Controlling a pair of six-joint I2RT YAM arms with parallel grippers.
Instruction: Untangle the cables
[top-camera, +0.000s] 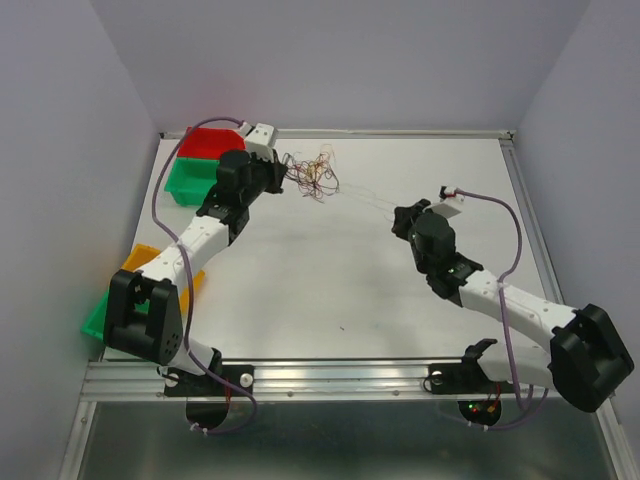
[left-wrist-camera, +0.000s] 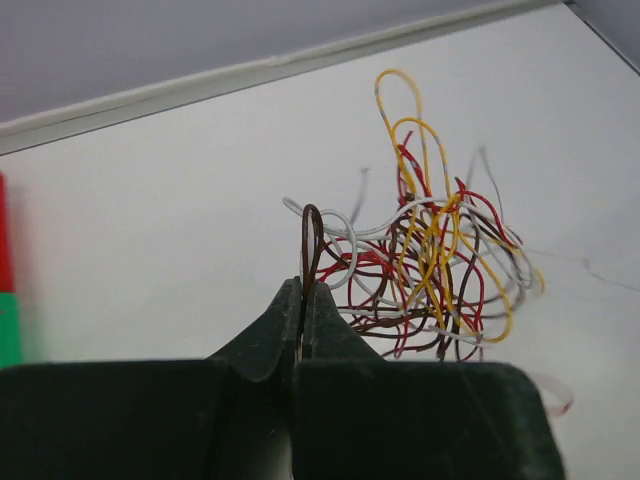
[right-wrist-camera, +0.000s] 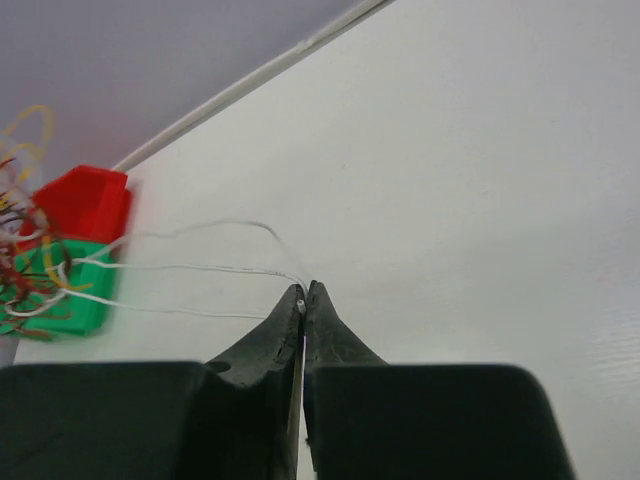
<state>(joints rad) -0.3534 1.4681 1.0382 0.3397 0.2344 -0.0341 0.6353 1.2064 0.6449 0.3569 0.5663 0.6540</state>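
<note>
Nearest, right gripper (top-camera: 397, 213): jaws pressed together with no gap, pinching the near ends of two or three white strands (right-wrist-camera: 190, 268); it stands right of centre over the table (top-camera: 330, 290), well apart from the tangle.

Next, white strands: hair-thin and almost straight, long axis running from the right gripper away and to the left, into the tangle; they are clear of the table.

Beyond, cables (top-camera: 313, 174): small bunch of red, yellow, brown and whitish loops held in the air over the back part of the table, just left of centre, short of the back edge; most are knotted together, only the white ones reach out of it.

Beside them, left gripper (left-wrist-camera: 303, 292): jaws likewise closed, holding one brown loop (left-wrist-camera: 311, 240) that stands upright above the tips; the bunch lies just to its right in the wrist view.

Farthest, red bin (top-camera: 212, 142) and green bin (top-camera: 190, 180): far-left corner, behind the left arm, near the bunch but apart from it.

Judgement: the grippers hold opposite sides of the bunch, the left hard against it, the right well off. The line between them follows the white strands, so a pull by the right gripper along that axis, toward the near right, looks the likely way to free them while the left anchors the rest; the risk is dragging the whole bunch if the brown loop slips
</note>
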